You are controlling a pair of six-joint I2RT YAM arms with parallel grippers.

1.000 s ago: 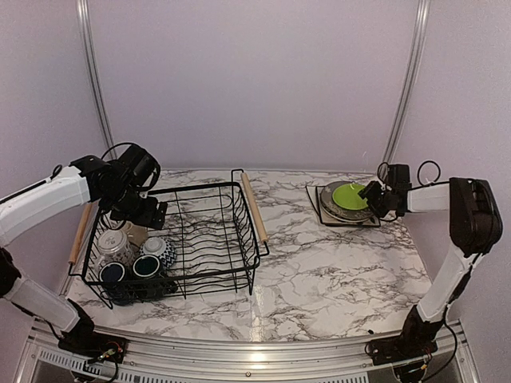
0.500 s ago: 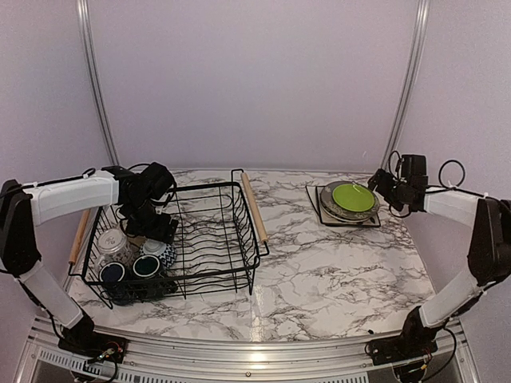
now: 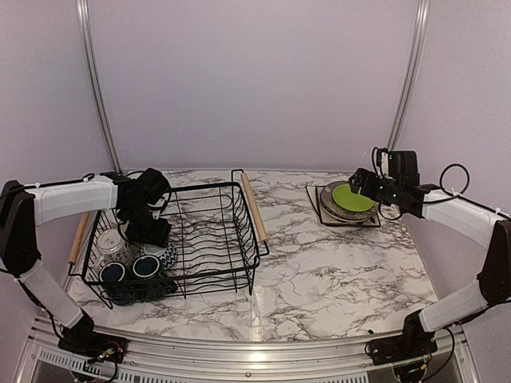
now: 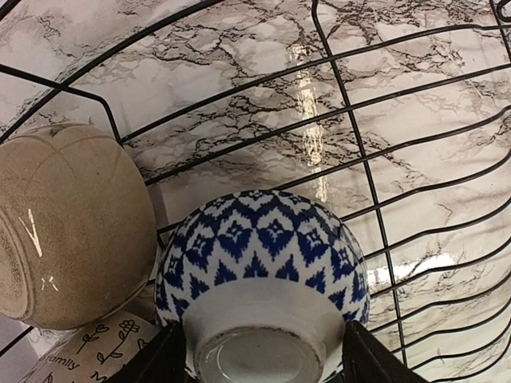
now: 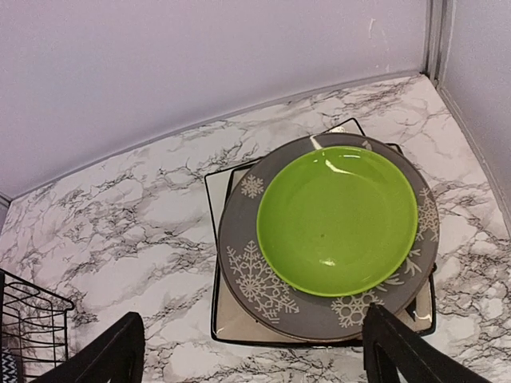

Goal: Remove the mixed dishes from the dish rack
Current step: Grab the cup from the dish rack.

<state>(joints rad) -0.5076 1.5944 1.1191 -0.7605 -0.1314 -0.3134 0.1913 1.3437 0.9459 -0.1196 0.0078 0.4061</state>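
Note:
The dish rack [image 3: 200,189] stands at the left with several mugs bunched in its near-left corner. My left gripper [image 3: 152,231] reaches down into it. In the left wrist view its fingers lie against both sides of a blue-and-white patterned mug [image 4: 259,255], my left gripper [image 4: 263,359] closing round the mug's base. A tan mug [image 4: 72,223] lies beside it. At the right, a lime-green plate [image 5: 337,219] sits on a grey plate [image 5: 255,279] on a square cream plate [image 5: 227,319]. My right gripper [image 5: 251,351] hangs open above that stack, holding nothing.
Two dark-blue mugs [image 3: 112,273] and a white lettered mug [image 3: 113,243] fill the rack's corner. The rack's wooden handle [image 3: 253,206] faces the marble table [image 3: 319,271]. Walls close in behind and to the sides.
My left gripper has dropped into the rack and narrowed its jaws round the patterned mug. My right gripper has opened and lifted back from the plate stack.

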